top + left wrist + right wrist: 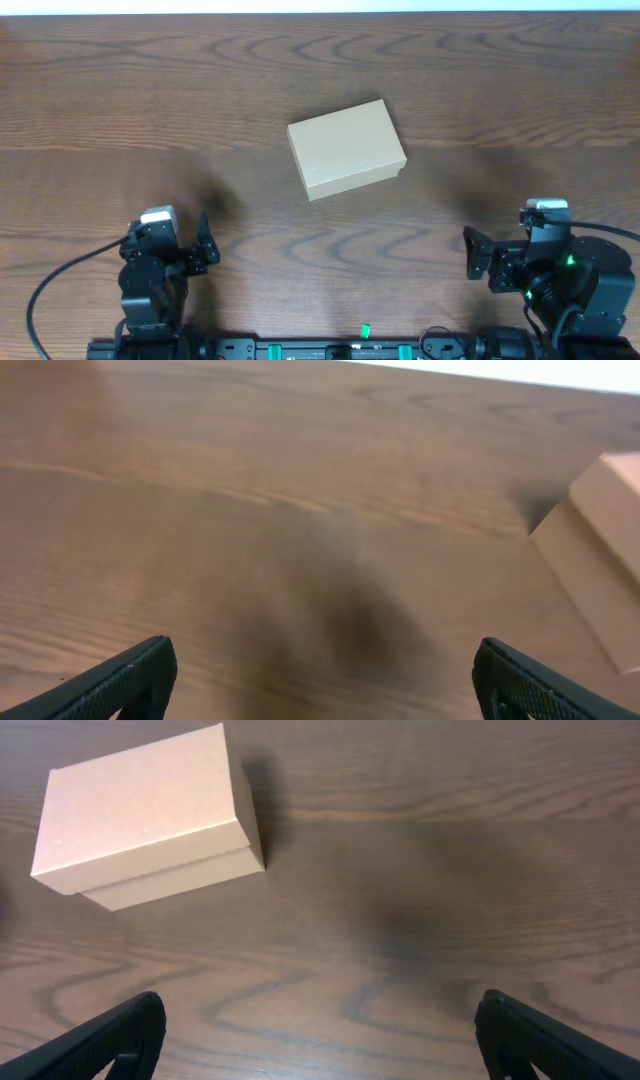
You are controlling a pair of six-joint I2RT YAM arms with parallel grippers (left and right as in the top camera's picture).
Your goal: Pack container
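The container is a small tan cardboard box with its lid closed, lying on the wooden table near the middle. It also shows at the upper left of the right wrist view and at the right edge of the left wrist view. My left gripper is open and empty at the front left, well apart from the box; its fingers frame bare wood. My right gripper is open and empty at the front right, its fingers also over bare wood.
The dark wood table stretches around the box. The arm bases and a rail with cables sit along the front edge. No small items are in view.
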